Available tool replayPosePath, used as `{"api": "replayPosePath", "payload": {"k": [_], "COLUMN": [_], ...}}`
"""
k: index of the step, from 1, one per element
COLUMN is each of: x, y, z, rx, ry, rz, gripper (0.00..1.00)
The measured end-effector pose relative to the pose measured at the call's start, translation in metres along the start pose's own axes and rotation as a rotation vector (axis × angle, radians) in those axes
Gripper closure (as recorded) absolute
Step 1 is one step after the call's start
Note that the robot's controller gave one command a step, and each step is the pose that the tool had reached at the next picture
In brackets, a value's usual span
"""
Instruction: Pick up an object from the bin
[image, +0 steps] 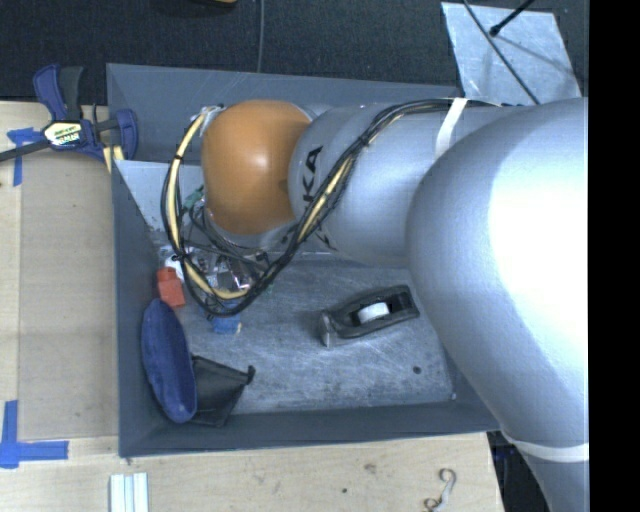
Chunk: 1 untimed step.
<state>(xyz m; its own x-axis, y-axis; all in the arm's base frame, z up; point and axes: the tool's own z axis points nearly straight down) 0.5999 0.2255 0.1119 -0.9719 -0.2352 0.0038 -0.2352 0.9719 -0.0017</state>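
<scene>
A pale, speckled worktop (300, 475) lies in front, with a small wire hook (437, 490) on it. At the back is a dark black surface (330, 35) with a pale sheet (510, 50) on it.

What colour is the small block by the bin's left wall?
Orange-red; the block shows best in the camera view.

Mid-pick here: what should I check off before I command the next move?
1. Gripper is inside the bin, on the left side: ok.
2. Gripper holding something: cannot tell, the cables and orange wrist cover hide it.
3. Nearest things located, a small orange block and a small blue piece: ok.
4. Blue oblong pouch and black folded thing lie apart from the gripper in the near-left corner: ok.
5. Dark tape dispenser lies alone mid-floor: ok.
</scene>
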Motion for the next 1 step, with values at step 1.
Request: {"api": "replayPosePath", "payload": {"k": [1], "x": [0.01], "y": [-0.0644], "z": [-0.2139], "rx": [0.0], "ry": [-0.018], "rz": [-0.02], "gripper": [1.0]}}
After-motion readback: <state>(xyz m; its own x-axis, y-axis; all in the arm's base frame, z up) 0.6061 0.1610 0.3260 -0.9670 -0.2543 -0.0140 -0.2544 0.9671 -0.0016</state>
